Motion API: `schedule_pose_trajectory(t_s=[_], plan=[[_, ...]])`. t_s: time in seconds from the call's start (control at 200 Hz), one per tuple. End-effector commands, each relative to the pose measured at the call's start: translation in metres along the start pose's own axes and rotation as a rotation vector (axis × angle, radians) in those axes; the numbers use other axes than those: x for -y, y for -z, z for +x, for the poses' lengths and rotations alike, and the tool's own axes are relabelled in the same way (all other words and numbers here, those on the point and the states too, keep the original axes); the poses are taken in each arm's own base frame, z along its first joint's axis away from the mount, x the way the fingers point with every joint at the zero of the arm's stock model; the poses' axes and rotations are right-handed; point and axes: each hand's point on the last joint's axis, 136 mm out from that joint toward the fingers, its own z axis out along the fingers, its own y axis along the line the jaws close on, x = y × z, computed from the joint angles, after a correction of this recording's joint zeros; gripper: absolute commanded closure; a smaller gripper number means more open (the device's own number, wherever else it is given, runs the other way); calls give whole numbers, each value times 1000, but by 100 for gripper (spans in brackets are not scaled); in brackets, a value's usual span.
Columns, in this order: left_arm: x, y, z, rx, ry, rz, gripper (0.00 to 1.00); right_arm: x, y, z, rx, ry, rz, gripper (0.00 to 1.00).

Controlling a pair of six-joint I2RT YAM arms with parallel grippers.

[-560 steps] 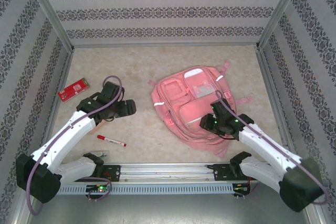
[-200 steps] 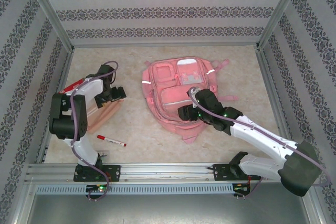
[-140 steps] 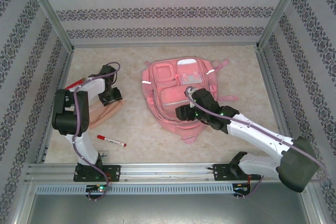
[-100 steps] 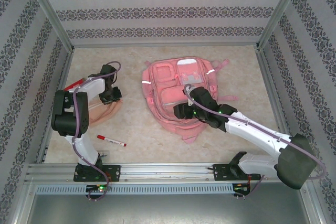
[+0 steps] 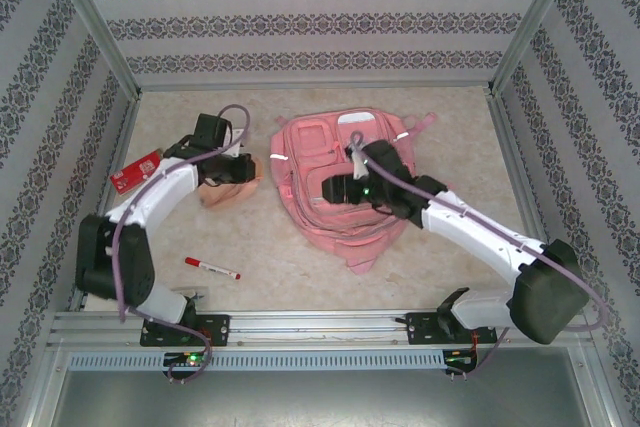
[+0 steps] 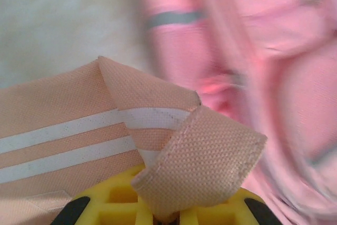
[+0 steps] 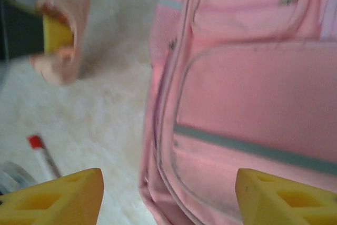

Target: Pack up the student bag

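Observation:
The pink student bag (image 5: 335,222) lies front-up in the middle of the table, its grey reflective strips showing. My left gripper (image 5: 240,173) is just left of the bag, shut on a peach fabric pouch with two white stripes (image 5: 228,194). In the left wrist view a fold of the pouch (image 6: 200,167) sticks up from the closed yellow fingers (image 6: 121,212), with the bag (image 6: 263,51) blurred beyond. My right gripper (image 5: 335,190) hovers over the bag's left front. In the right wrist view that gripper (image 7: 168,198) stands open and holds nothing, above the bag's zipped edge (image 7: 174,146).
A red pen (image 5: 212,268) lies on the table near the front left and also appears as a red pen (image 7: 42,154) in the right wrist view. A red card (image 5: 138,169) lies at the far left by the wall. Patterned walls and metal posts enclose the table.
My left gripper has shut on the peach pouch and carried it right, towards the bag. My right gripper has moved farther back across the bag's front, and the bag has shifted a little.

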Motion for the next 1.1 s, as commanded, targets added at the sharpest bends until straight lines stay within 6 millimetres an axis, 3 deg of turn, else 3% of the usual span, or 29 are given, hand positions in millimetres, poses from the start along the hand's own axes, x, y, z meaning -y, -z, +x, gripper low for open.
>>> schedule_pose_trajectory(t_s=[0.0, 0.085, 0.18, 0.305, 0.455, 0.53, 0.575, 0.62, 0.645, 0.68, 0.705, 0.744, 0.829, 0.954, 1.094], plan=[[73, 14, 9, 133, -458, 264, 95, -3, 10, -27, -36, -165, -142, 32], [105, 16, 34, 208, -718, 349, 96, -2, 9, -38, -74, -305, -184, 32], [123, 15, 50, 282, -853, 401, 95, 3, 2, -30, -140, -452, -144, 32], [149, 18, 63, 346, -967, 495, 95, 1, -15, -2, -261, -598, -120, 32], [182, 19, 92, 351, -1126, 630, 95, -20, -39, 36, -401, -588, -85, 31], [192, 18, 100, 338, -1149, 660, 95, -18, -52, 55, -463, -616, -42, 32], [197, 18, 104, 332, -1168, 670, 93, -17, -59, 64, -492, -632, -32, 37], [201, 19, 107, 331, -1180, 676, 87, -18, -63, 67, -510, -636, -41, 51], [202, 20, 109, 331, -1182, 678, 78, -19, -64, 66, -510, -634, -46, 60], [205, 22, 111, 330, -1184, 686, 55, -19, -62, 62, -493, -619, -50, 70], [205, 24, 113, 325, -1186, 691, 45, -20, -60, 56, -468, -596, -56, 77], [207, 29, 119, 311, -1192, 710, 36, -22, -56, 43, -422, -553, -79, 87], [204, 38, 137, 276, -1215, 745, 22, -26, -40, 16, -335, -513, -151, 90], [194, 45, 157, 244, -1214, 756, 17, -25, -17, -15, -208, -511, -262, 95], [200, 61, 145, 337, -1162, 740, 14, -4, 14, -34, -74, -513, -259, 99]])
